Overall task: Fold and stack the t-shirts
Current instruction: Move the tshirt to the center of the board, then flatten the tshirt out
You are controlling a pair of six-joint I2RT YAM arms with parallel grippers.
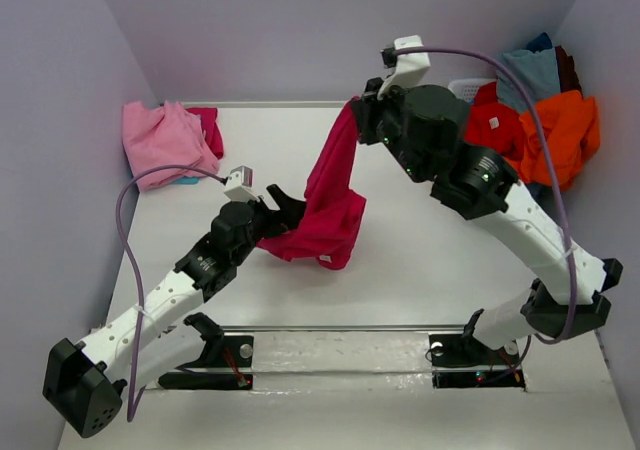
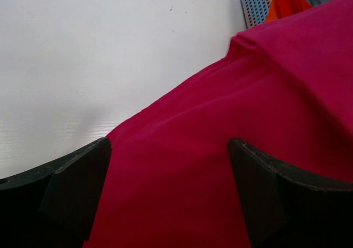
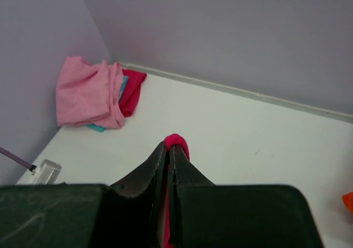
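Crimson tee [image 1: 335, 205]: hangs in the air over the middle of the table [image 1: 420, 270], its top corner pinched, its lower folds sagging toward the left arm. Right gripper [image 3: 170, 149]: raised, jaws fully closed on that top corner, a tip of crimson cloth showing past the fingertips. Left gripper [image 2: 168, 146]: jaws spread as wide as they go, set at the tee's lower left edge; cloth fills the gap between the fingers [image 2: 83, 182], gripping nothing, though whether the pads touch the fabric cannot be told. Pink tee [image 1: 160, 140]: loosely folded in the far left corner against the wall, a dark red piece [image 1: 210, 130] just beside it and a sliver of teal cloth [image 1: 185, 180] under its near edge. Far right corner: white basket [image 1: 470, 88] heaped with an orange tee [image 1: 565, 130], a red tee [image 1: 495, 125] and a grey-blue tee [image 1: 530, 70], the orange spilling over the side.
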